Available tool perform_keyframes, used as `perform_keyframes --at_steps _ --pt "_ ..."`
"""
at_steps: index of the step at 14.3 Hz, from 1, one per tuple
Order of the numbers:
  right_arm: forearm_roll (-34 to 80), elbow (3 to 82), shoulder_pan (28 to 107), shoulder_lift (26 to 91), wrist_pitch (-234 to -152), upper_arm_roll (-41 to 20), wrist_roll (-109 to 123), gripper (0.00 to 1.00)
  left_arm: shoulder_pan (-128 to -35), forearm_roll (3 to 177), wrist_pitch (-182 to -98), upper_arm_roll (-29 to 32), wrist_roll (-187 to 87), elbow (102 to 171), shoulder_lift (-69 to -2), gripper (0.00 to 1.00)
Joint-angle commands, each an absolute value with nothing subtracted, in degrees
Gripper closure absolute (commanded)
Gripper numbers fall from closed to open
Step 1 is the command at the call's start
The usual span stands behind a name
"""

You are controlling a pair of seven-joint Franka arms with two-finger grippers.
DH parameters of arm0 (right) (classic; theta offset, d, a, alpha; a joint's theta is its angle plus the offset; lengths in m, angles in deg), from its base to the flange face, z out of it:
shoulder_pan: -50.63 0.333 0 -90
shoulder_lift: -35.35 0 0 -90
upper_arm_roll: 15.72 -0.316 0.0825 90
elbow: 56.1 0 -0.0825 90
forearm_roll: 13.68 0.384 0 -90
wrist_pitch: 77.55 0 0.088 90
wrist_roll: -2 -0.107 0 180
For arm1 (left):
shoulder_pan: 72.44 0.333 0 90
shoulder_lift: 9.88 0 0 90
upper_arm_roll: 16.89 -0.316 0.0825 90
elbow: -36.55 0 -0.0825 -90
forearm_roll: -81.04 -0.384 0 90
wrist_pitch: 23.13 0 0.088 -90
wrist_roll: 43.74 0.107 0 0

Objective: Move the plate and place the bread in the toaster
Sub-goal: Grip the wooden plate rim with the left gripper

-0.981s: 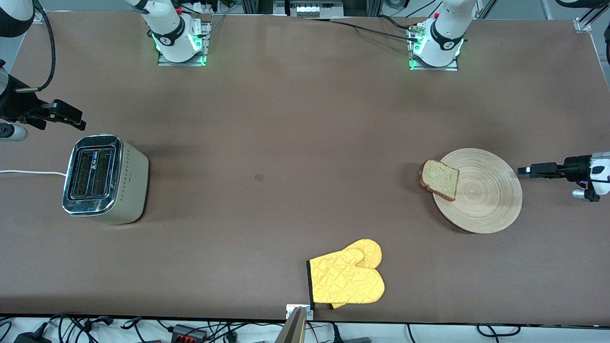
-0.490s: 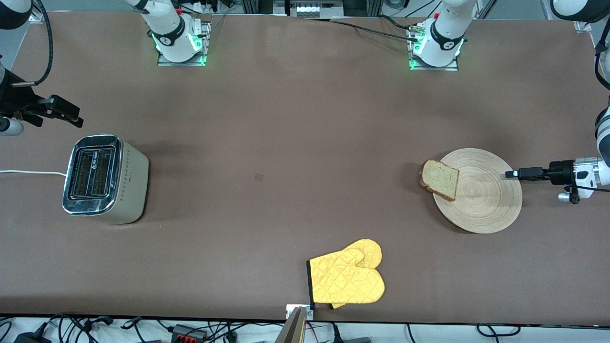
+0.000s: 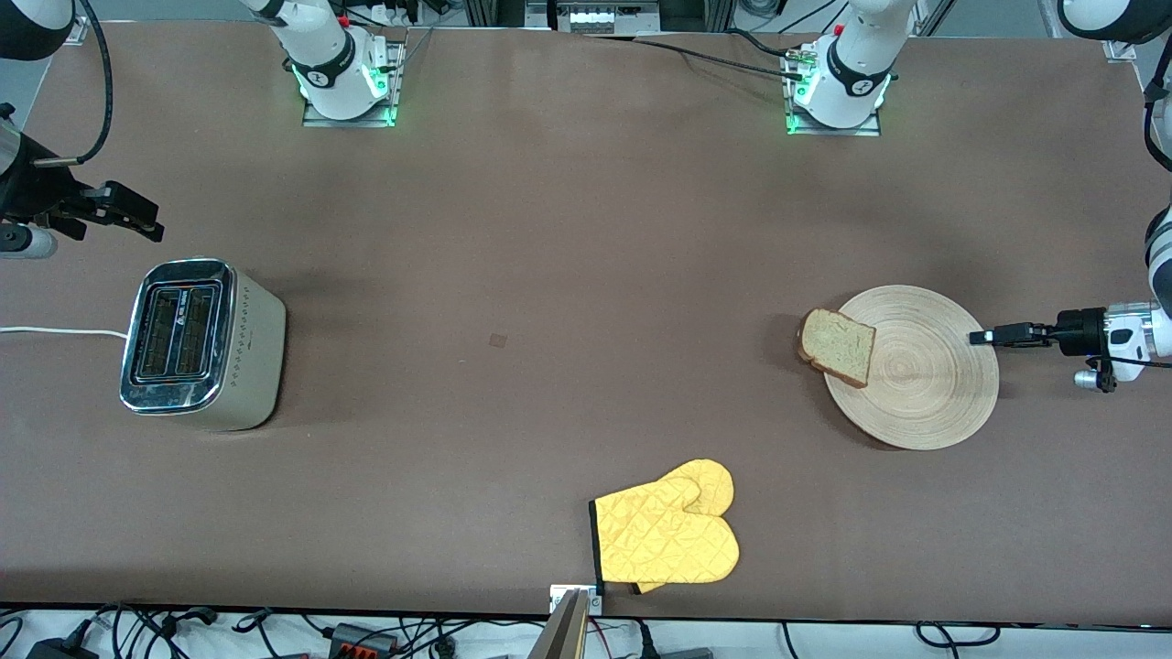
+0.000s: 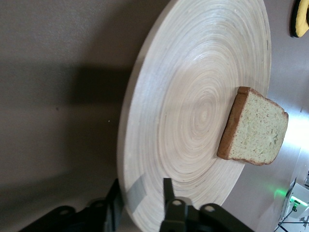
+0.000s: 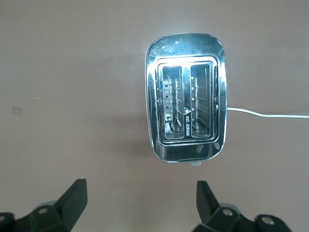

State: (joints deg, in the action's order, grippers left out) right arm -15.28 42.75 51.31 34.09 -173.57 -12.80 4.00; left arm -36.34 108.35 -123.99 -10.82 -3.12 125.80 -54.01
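The plate [image 3: 925, 384] lies toward the left arm's end of the table. The bread [image 3: 836, 347] rests on its rim at the side toward the toaster, partly overhanging. My left gripper [image 3: 978, 337] is at the plate's rim on the side away from the bread, closing on the rim [image 4: 140, 193] with one finger under it and one on top. The bread also shows in the left wrist view [image 4: 253, 128]. The toaster [image 3: 197, 341] stands toward the right arm's end, slots up and empty [image 5: 186, 99]. My right gripper [image 3: 137, 220] hangs open and empty high above the table, near the toaster.
A yellow oven mitt [image 3: 668, 535] lies near the table's front edge, midway along it. The toaster's white cord [image 3: 55, 331] runs off the right arm's end of the table. Bare brown table lies between toaster and plate.
My left gripper moved in onto the plate's rim. The plate and the bread shifted slightly toward the toaster. The right gripper barely moved.
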Motion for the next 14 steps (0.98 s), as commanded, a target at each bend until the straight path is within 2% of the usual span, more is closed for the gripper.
perform_keyframes --at_steps 1,3,4,10,14 --pt "-16.1 43.8 51.5 32.6 -173.7 -13.1 3.6 0.0 -35.5 109.7 -122.9 -10.3 -2.1 124.4 -54.7 0.95" --pt "-15.9 43.7 51.4 32.5 -172.2 -13.1 3.6 0.0 -35.4 112.5 -121.7 -10.3 -2.2 124.4 -54.7 0.98" --pt "-15.9 43.6 51.5 32.5 -172.1 -13.1 3.5 0.0 -35.3 114.8 -118.5 -10.3 -2.4 124.4 -54.8 0.99" --pt "-15.5 43.6 51.9 32.6 -173.3 -13.0 3.5 0.0 -35.4 125.2 -109.0 -9.8 -5.8 125.1 -55.1 0.99" --pt "-15.5 43.6 51.9 32.7 -172.8 -13.0 3.6 0.0 -37.8 128.1 -107.7 -7.3 -10.7 125.5 -54.7 0.99"
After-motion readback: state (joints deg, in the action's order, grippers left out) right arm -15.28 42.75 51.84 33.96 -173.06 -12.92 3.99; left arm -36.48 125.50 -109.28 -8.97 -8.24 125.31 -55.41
